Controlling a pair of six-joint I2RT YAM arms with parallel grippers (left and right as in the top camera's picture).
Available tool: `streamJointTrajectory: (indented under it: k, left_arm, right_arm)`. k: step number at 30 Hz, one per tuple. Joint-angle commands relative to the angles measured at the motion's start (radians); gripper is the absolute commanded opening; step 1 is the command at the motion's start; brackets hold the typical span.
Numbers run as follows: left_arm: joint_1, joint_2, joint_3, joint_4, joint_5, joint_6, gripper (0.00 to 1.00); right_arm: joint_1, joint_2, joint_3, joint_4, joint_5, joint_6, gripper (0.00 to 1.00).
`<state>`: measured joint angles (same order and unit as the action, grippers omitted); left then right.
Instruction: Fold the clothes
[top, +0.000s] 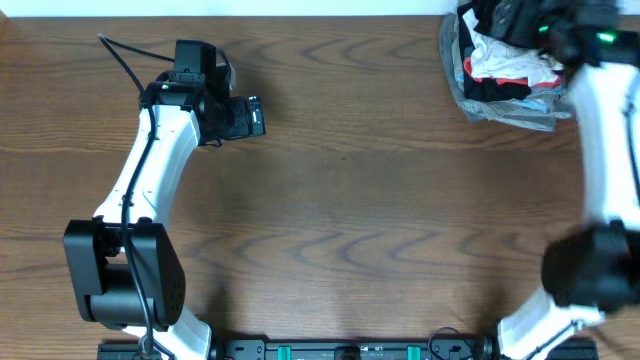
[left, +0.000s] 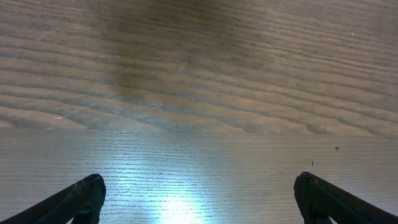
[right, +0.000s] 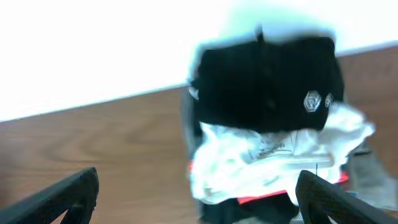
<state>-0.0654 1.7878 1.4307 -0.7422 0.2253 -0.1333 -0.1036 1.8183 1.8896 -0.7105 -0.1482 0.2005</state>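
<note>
right fingers (right: 71, 193) are spread wide w/ nothing between them. the right gripper (right: 198, 180) is aimed at the heap (top: 500, 70) in the far right corner of the worktop. it looks short of the cloth, but the wrist view is blurred so contact can't be ruled out. just ahead of it the black tee (right: 267, 81) sits bunched on top of the heap, small white logo (right: 311, 101) facing the cam. a crumpled white garment (right: 273, 155) lies under it and a red strip (right: 261, 200) shows below that. left fingers (left: 78, 199) are also spread and empty. the left gripper (left: 199, 186) hangs over bare wood near the far left part of the table (top: 350, 200), well apart from the heap. from overhead the right arm (top: 600, 130) reaches along the right edge to that corner and its jaws are lost in blur there. the left arm (top: 150, 170) bends in from the near left corner. step in hand, as i read it: fetching, i.e. picking the tee off the heap. no folding has begun, and the middle of the worktop has no cloth on it. next move prob. needs the right jaws to go down onto black fabric only, near an edge or shoulder, and pinch thin cloth w/o catching the white piece under it. the tee then has to be drawn toward the centre so the left side can help spread it flat. risk: soft layers cling, so a neighbour may drag along.
</note>
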Motion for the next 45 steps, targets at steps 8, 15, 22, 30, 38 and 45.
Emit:
streamJointTrajectory:
  k: [8,15,22,30,38,45]
  left_arm:
    - [0.003,0.008,-0.009,0.000,-0.009,0.002,0.98]
    - [0.003,0.008,-0.009,0.000,-0.009,0.002,0.98]
    - [0.003,0.008,-0.009,0.000,-0.009,0.002,0.98]
    - [0.003,0.008,-0.009,0.000,-0.009,0.002,0.98]
    - [0.003,0.008,-0.009,0.000,-0.009,0.002,0.98]
    - [0.003,0.008,-0.009,0.000,-0.009,0.002,0.98]
  right_arm:
    - [0.023,-0.307,0.008,-0.163,-0.508,-0.033,0.99]
    - [0.002,-0.422,0.009,-0.174,-0.467,-0.034,0.99]
    - [0.009,-0.511,-0.039,-0.191,-0.146,-0.138,0.99]
    - [0.028,-0.887,-0.673,0.216,0.051,-0.148,0.99]
    - [0.028,-1.305,-1.275,0.463,0.047,-0.164,0.99]
    - [0.028,-1.536,-1.580,0.547,0.047,-0.164,0.99]
